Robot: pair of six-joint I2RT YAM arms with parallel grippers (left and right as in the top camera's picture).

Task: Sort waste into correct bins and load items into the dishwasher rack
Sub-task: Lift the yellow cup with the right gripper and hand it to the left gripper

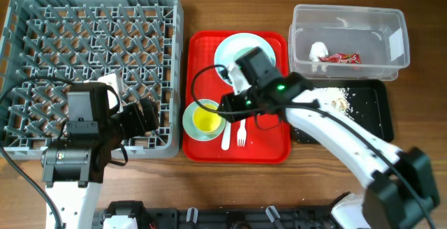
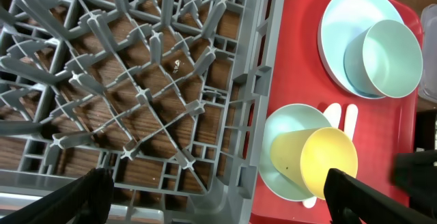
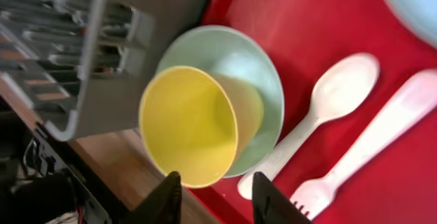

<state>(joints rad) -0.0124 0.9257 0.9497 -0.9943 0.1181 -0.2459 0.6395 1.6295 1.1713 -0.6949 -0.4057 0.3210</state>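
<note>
Yellow cup upright in bowl; mouth facing up.

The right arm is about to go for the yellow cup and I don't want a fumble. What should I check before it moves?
1. The right gripper is partly open and holds nothing: ok.
2. The yellow cup is reachable: ok, it stands upright in the pale green bowl, mouth up.
3. The fingers straddle the cup's rim: cannot tell, depth is unclear.
4. The spoon and fork are out of the way: ok, both lie on the red tray beside the bowl.
5. The path to the dishwasher rack is free: not ok, the open left gripper hovers over its corner nearest the tray.
</note>
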